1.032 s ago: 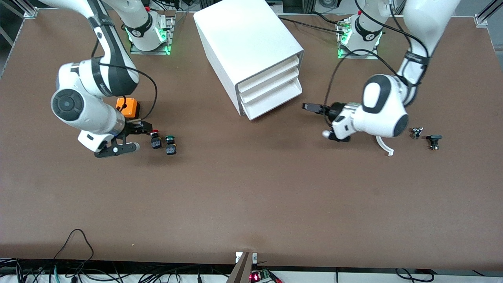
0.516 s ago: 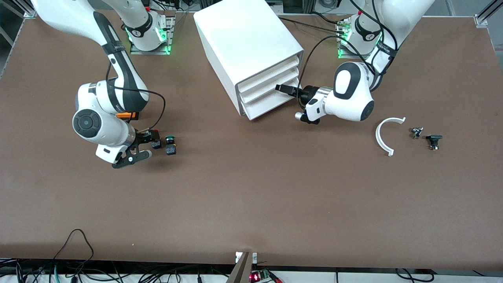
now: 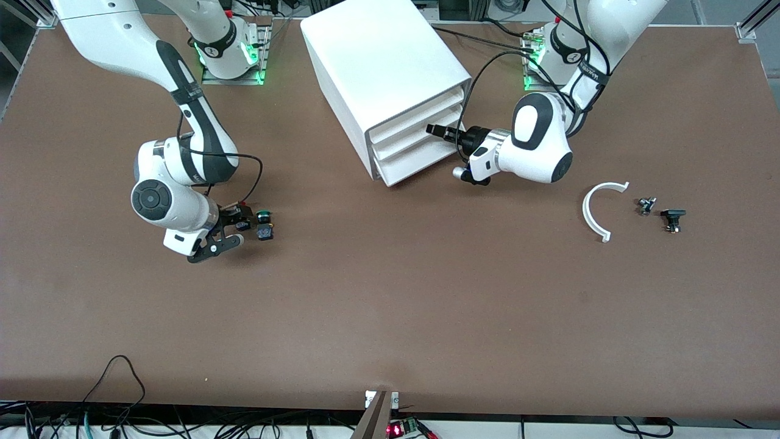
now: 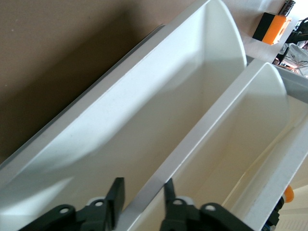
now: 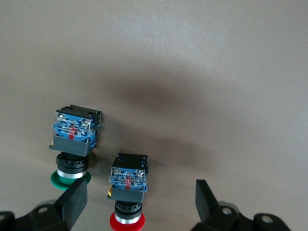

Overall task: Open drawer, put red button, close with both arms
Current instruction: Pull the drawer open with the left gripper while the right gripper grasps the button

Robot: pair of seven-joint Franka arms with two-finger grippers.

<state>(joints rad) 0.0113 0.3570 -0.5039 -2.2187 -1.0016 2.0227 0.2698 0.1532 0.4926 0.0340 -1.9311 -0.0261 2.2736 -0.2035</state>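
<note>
The red button (image 5: 127, 192) lies on its side on the table, red cap toward the right wrist camera, between the open fingers of my right gripper (image 5: 139, 204). In the front view the right gripper (image 3: 236, 226) is low around the red button (image 3: 242, 225), without gripping it. The big white cabinet (image 3: 378, 55) stands at the back middle with all three drawers shut. My left gripper (image 3: 434, 130) is at the front of the middle drawer (image 3: 414, 139). In the left wrist view its open fingers (image 4: 115, 197) straddle a white drawer lip (image 4: 202, 130).
A green-capped button (image 3: 264, 224) lies right beside the red one and also shows in the right wrist view (image 5: 72, 144). A white curved piece (image 3: 600, 210) and two small dark parts (image 3: 646, 205) (image 3: 672, 218) lie toward the left arm's end.
The left gripper has moved from over the open table to the cabinet's drawer fronts. The right gripper has come down over the buttons and now straddles the red one.
</note>
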